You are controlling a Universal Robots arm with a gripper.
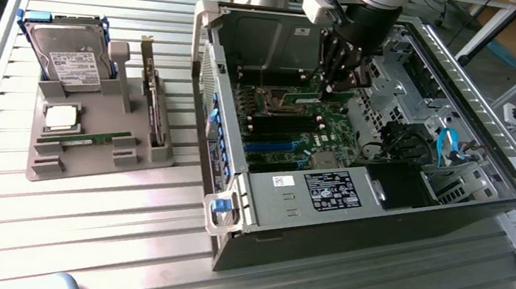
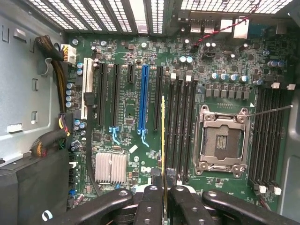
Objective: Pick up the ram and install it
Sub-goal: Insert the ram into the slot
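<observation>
Ram (image 2: 162, 140) clasped edge-on by the gripper (image 2: 163, 190), held near the black memory slots (image 2: 180, 126) (processor socket (image 2: 224, 140) alongside them), inside the opened computer case (image 1: 276, 203).

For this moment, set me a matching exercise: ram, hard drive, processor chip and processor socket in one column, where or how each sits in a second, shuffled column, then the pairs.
Things:
1 ram
2 hard drive
3 processor chip
4 processor socket

Places:
A lying flat on the grey holder
B on the motherboard, with no chip in it
C gripped edge-on in the claw, over the motherboard's slots
D propped at one end of the grey holder, in blue rails

Pairs: 1-C; 2-D; 3-A; 4-B
</observation>
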